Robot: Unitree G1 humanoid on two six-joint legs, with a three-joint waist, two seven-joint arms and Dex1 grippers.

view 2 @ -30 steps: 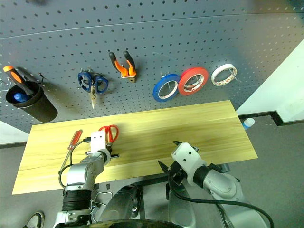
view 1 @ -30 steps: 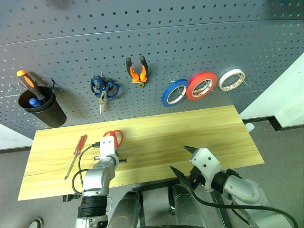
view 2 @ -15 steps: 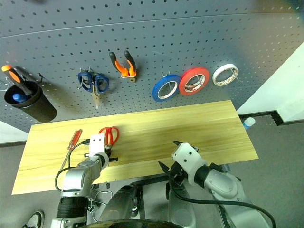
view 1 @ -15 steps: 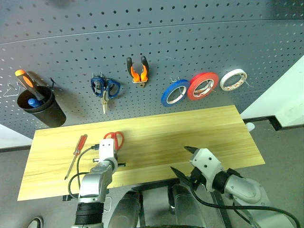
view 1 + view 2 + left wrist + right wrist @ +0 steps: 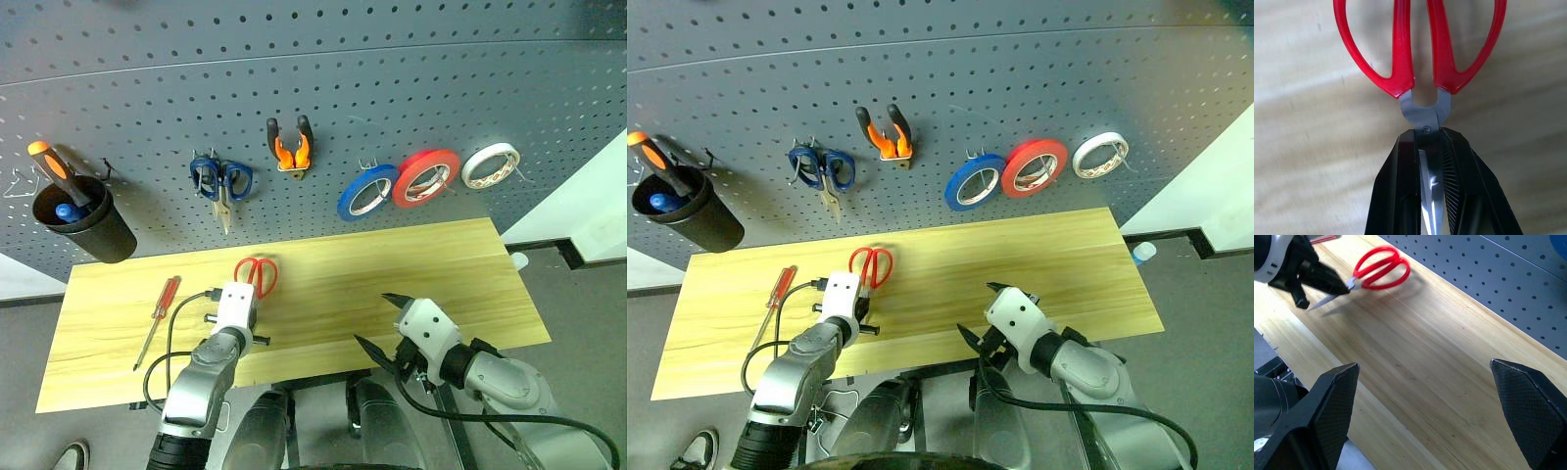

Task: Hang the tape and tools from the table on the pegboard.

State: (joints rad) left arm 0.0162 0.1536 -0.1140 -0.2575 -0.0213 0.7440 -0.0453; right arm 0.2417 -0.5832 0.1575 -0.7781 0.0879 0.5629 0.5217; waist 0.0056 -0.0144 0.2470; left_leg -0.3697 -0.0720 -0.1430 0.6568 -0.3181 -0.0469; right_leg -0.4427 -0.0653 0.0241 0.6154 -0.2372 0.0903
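Behind the table (image 5: 411, 264), the pegboard (image 5: 411, 98) waits; left gripper (image 5: 1431, 147) clamps the scissors (image 5: 257, 274) by their blades, right gripper (image 5: 388, 322) gapes empty. Keep handles leading toward a free hook.

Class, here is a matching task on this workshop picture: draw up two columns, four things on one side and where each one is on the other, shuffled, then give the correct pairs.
Things
1. red-handled scissors
2. slim red-handled screwdriver
3. blue roll of tape
4. orange-and-black screwdriver

Places
A. lying on the table, untouched
B. standing in the black cup
C. blades clamped in the left gripper
D. hanging on the pegboard

Pairs: 1-C, 2-A, 3-D, 4-B
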